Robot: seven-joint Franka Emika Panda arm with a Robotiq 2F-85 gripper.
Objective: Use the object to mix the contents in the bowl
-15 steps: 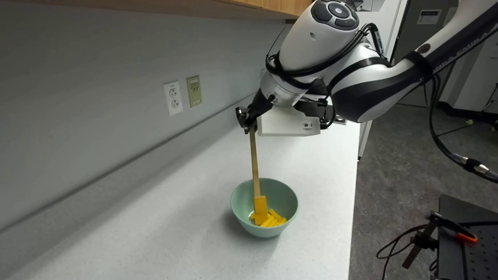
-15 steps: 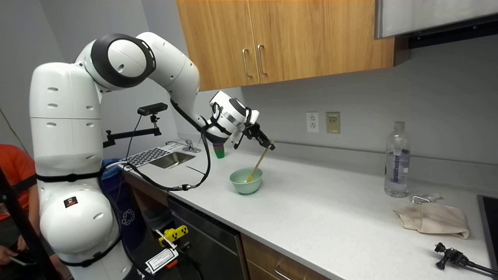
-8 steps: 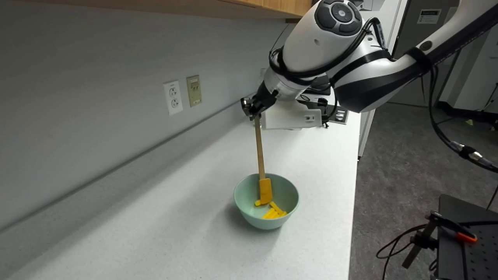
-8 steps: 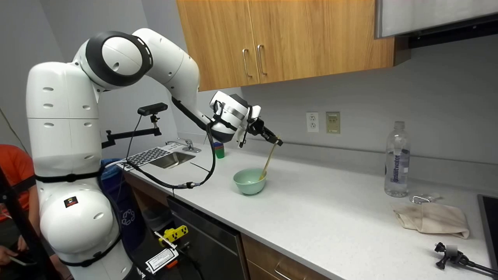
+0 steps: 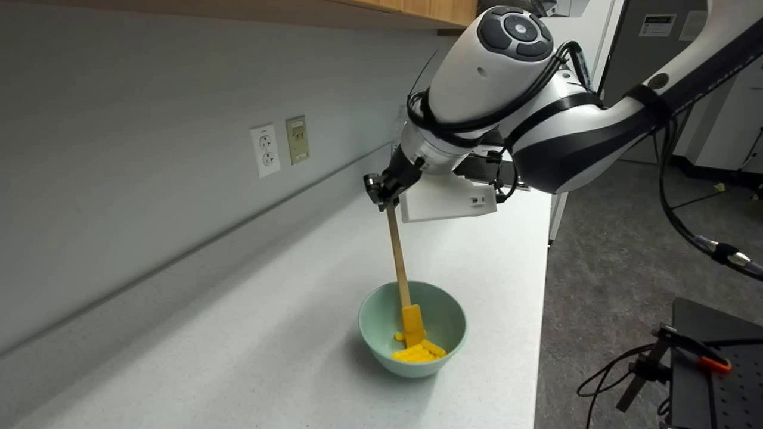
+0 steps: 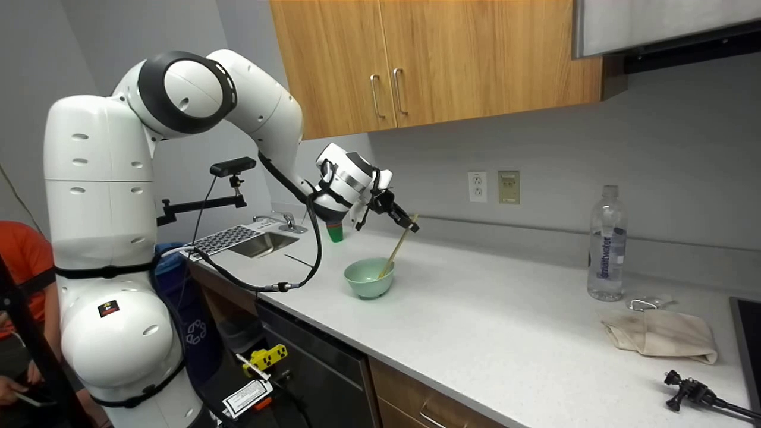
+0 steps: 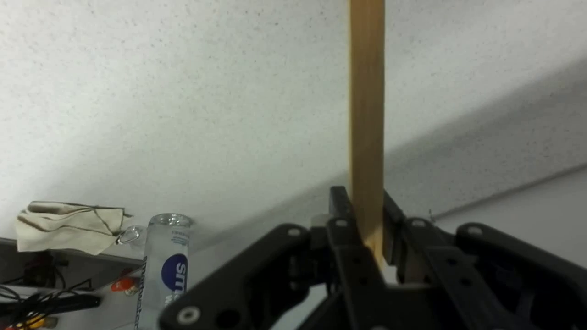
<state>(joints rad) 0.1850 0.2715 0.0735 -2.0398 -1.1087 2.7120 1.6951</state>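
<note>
My gripper [image 5: 384,198] is shut on the upper end of the object [image 5: 397,256], a spatula with a flat wooden handle and a yellow blade. In the wrist view the handle [image 7: 367,114] runs straight up from between the two fingers [image 7: 340,201]. The spatula slants down into the pale green bowl [image 5: 380,316], and its blade meets the contents [image 5: 423,353], several small yellow pieces at the bottom. A piece lies partly behind the blade. From an exterior view the bowl [image 6: 368,289] hides the contents; the gripper [image 6: 411,224] is above and to the right of it.
A grey wall with outlets [image 5: 265,150] runs along the counter's back, under a wooden cabinet [image 6: 475,59]. A water bottle [image 6: 607,249], a folded cloth [image 6: 663,336] and a black mount [image 6: 701,395] lie farther along. A green cup [image 6: 335,230] and a sink [image 6: 264,244] are behind.
The gripper and spatula went one way along the counter, then back, and the bowl slid along with them. The yellow pieces have shifted around the blade. The grip on the handle is unchanged.
</note>
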